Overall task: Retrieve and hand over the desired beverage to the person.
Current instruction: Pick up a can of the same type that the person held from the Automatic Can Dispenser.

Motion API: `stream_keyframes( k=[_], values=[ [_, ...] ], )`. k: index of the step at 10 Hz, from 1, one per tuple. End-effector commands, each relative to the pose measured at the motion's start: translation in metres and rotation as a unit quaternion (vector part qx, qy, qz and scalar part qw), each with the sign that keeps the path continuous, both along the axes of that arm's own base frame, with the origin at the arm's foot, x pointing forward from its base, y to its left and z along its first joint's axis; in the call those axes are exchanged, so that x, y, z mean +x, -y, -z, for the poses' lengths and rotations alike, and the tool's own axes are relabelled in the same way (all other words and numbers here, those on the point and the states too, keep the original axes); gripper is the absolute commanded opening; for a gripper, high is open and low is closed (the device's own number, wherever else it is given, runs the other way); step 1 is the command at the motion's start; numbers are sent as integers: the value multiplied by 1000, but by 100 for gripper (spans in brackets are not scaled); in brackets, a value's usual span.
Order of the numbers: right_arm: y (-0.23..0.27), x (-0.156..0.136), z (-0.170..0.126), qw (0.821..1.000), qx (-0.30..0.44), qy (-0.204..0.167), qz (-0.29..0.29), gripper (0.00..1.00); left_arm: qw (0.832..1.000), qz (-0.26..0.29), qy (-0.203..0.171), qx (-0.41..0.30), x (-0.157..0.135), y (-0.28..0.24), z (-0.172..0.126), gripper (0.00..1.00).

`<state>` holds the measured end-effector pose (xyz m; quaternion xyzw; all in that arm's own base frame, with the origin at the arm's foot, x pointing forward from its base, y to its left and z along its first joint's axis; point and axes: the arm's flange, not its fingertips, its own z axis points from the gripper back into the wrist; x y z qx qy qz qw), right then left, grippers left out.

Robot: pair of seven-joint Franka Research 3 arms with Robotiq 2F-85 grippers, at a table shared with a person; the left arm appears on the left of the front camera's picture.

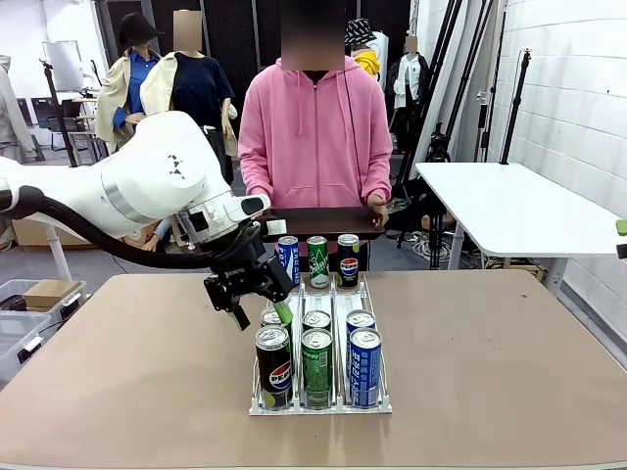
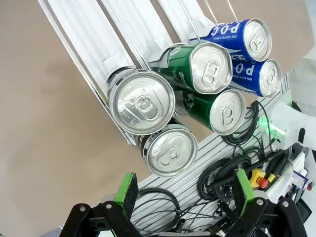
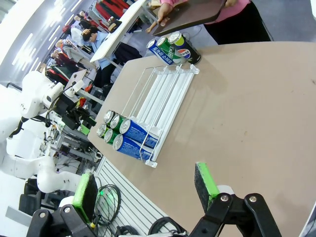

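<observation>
A clear wire rack (image 1: 338,294) on the tan table holds two rows of cans at its near end: black Pepsi cans (image 1: 273,364), green cans (image 1: 316,364) and blue cans (image 1: 364,364). Three more cans (image 1: 318,260) stand at its far end. My left gripper (image 1: 261,313) hangs open just over the rear black Pepsi can (image 1: 270,317), touching nothing. In the left wrist view the open left gripper (image 2: 185,190) looks down on the black cans' tops (image 2: 142,101). My right gripper (image 3: 145,187) is open and empty above bare table. The person (image 1: 315,137) in pink holds a dark tray (image 1: 323,222).
A white side table (image 1: 509,211) stands at the back right. A storage bin with a box (image 1: 34,299) sits on the floor left of the table. Cables and a slotted panel (image 2: 207,168) lie below the table's near edge.
</observation>
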<state>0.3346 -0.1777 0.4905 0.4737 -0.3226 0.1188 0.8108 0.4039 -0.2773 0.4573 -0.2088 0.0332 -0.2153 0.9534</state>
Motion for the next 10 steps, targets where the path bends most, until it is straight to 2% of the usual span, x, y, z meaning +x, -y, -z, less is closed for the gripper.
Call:
stream_keyframes(
  k=[1, 6, 8, 10],
  values=[
    [1, 1, 0, 1000, 7, 4, -2, 100, 1000, -5, 2, -5, 0, -6, -3, 100],
    [1, 1, 0, 1000, 7, 4, -2, 100, 1000, -5, 1, -1, 2, -4, -1, 100],
    [1, 1, 0, 1000, 7, 4, -2, 100, 1000, 3, -1, 21, -8, 7, -9, 100],
    [1, 1, 0, 1000, 7, 4, -2, 100, 999, 3, 14, 36, -17, 12, -16, 100]
  ],
)
